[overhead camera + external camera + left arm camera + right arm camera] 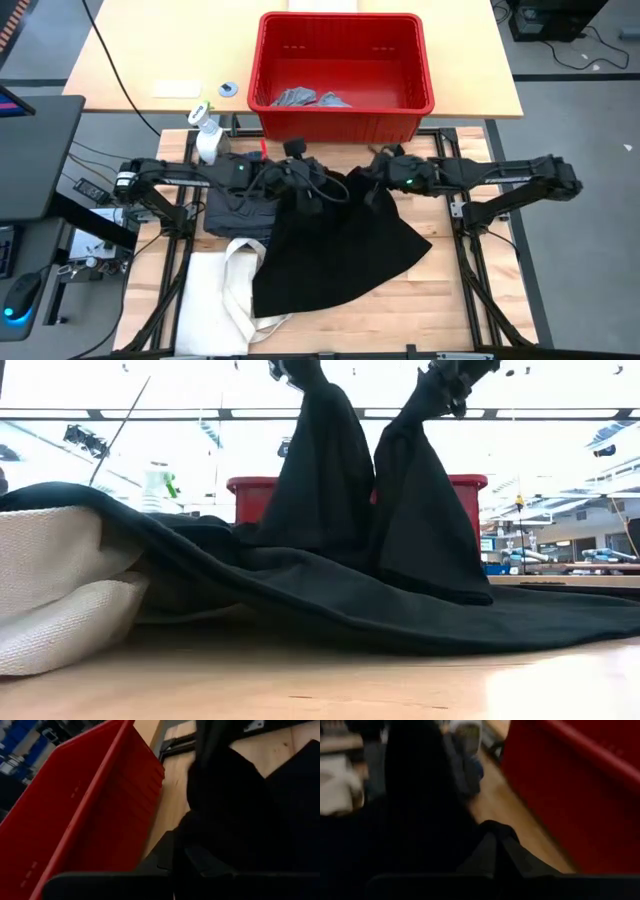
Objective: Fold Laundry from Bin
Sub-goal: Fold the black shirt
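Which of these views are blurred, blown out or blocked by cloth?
Low view: backlit, the ceiling lights and windows blown out, the black garment nearly a silhouette. Right wrist view: smeared with blur, the red bin has soft edges. Left wrist view: the foreground is out of focus and the black cloth fills much of the frame. High view: evenly lit and sharp.

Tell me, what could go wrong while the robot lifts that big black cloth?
The black cloth hangs from both shut grippers, left and right, and its lower part lies over the tote bag. Pulling might drag the bag along. The spray bottle stands close beside the left arm, so a swing could tip it. The cloth could also slip from one gripper and fall crumpled.
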`<act>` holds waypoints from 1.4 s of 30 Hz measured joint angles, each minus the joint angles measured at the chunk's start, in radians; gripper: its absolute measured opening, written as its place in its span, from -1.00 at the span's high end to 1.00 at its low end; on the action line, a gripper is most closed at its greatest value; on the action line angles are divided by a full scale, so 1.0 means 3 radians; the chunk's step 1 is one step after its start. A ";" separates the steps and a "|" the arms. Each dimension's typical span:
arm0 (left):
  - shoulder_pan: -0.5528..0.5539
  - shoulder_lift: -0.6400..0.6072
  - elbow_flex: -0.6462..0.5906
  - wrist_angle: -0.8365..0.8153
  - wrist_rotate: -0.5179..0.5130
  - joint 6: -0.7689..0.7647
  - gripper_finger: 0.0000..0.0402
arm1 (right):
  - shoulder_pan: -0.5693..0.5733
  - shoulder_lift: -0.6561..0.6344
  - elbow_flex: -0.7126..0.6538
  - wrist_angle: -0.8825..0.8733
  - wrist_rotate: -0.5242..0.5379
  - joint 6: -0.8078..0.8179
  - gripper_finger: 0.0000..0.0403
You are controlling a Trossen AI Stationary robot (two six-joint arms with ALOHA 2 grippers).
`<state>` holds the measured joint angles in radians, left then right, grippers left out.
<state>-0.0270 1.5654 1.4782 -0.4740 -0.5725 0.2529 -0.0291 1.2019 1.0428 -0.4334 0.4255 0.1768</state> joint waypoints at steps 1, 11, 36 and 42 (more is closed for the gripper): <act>0.0015 0.0000 -0.0075 0.0171 0.0001 0.0036 0.94 | -0.0035 -0.0080 -0.0110 0.0132 0.0000 -0.0033 0.92; 0.0010 -0.0005 -0.0522 0.0615 0.0581 0.0052 0.94 | -0.0080 -0.0457 -0.1186 0.0815 -0.0027 -0.0062 0.90; -0.1341 -0.1319 0.0386 -0.0782 -0.2482 0.1022 0.94 | -0.0136 -0.1679 -0.0366 0.0502 0.1915 -0.2691 0.92; -0.1342 -0.1534 0.0400 -0.0974 -0.2479 0.0812 0.94 | -0.0218 -0.1627 -0.0366 0.0252 0.1394 -0.3225 0.90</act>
<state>-0.4296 1.1051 1.5982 -0.7663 -1.3163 0.4965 -0.0944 0.7137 0.9329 -0.3578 0.8436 -0.7906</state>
